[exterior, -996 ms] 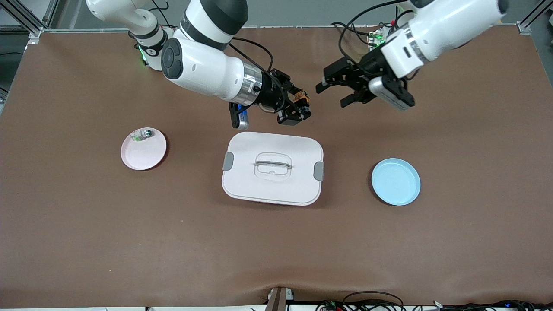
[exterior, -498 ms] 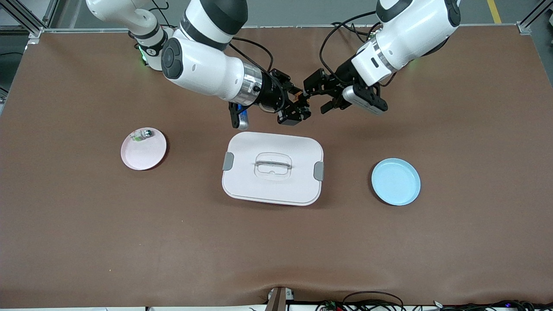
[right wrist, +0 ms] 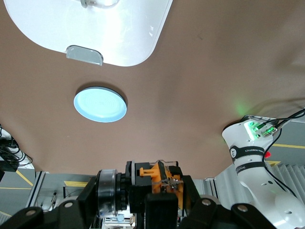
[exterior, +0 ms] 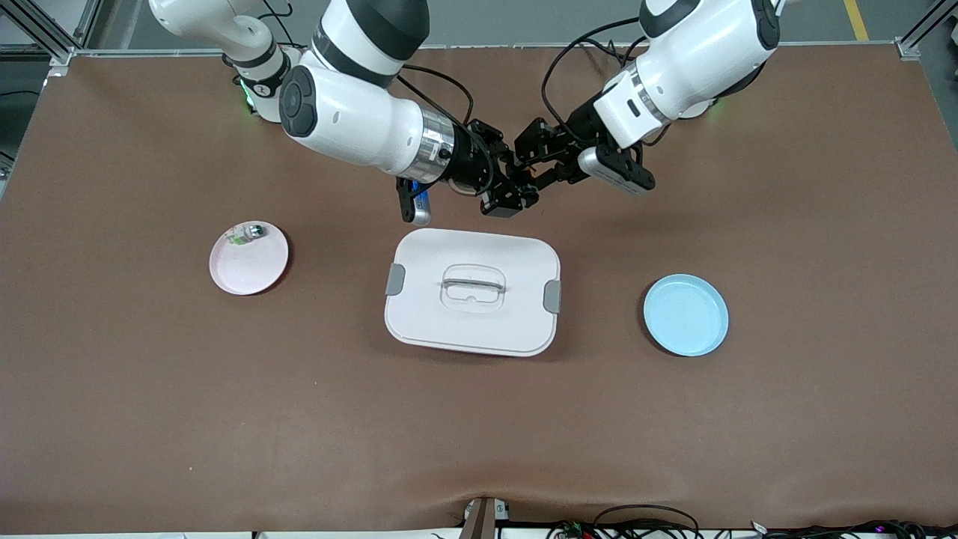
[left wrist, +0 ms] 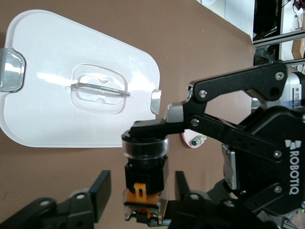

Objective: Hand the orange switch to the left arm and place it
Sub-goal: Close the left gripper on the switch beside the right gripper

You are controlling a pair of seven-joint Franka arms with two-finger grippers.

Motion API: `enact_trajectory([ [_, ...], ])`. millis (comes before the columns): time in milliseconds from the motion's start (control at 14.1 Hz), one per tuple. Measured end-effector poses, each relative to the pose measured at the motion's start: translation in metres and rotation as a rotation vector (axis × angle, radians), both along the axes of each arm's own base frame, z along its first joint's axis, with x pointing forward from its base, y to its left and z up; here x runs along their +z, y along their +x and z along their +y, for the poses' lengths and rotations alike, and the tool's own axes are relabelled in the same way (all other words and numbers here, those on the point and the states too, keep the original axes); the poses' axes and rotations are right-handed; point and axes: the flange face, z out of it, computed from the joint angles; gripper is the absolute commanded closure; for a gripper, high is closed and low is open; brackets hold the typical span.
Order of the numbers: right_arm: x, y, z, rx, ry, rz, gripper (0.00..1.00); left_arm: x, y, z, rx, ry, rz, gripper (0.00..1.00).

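Brown table (exterior: 150,389), right claw (exterior: 518,182) gripping orange switch (left wrist: 144,191), left claw (exterior: 537,161) half-closed around it

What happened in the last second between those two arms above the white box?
The left gripper swung in from its end of the table to the right gripper and began closing around the orange switch held there. The right gripper kept its grip. The box, the pink plate and the blue plate stayed put.
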Motion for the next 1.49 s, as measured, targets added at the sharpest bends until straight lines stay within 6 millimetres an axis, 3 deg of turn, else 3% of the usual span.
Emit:
enact_trajectory([
  [71, 0.0, 0.0, 0.0, 0.0, 0.0, 0.0, 0.86, 0.0, 0.0, -0.001, -0.001, -0.002, 0.001, 0.93],
  [142, -0.001, 0.001, -0.001, -0.002, -0.001, 0.0, 0.86, 0.0, 0.001, -0.001, 0.002, -0.008, 0.005, 1.0],
  [712, -0.001, 0.006, -0.005, -0.013, -0.004, -0.003, 0.82, -0.002, 0.01, -0.004, 0.002, -0.027, 0.019, 1.0],
  [854, 0.0, 0.006, -0.006, -0.013, -0.003, -0.004, 0.63, -0.001, 0.01, -0.004, 0.002, -0.028, 0.019, 1.0],
  [996, 0.0, 0.006, -0.006, -0.013, -0.003, -0.005, 0.26, -0.001, 0.01, -0.004, 0.002, -0.028, 0.018, 1.0],
  [1139, 0.0, 0.006, -0.006, -0.014, -0.003, -0.005, 0.0, -0.001, 0.01, -0.004, 0.002, -0.028, 0.019, 1.0],
  [1495, 0.0, 0.002, -0.001, -0.005, 0.0, -0.002, 0.0, 0.0, 0.014, -0.004, 0.006, -0.036, 0.022, 1.0],
])
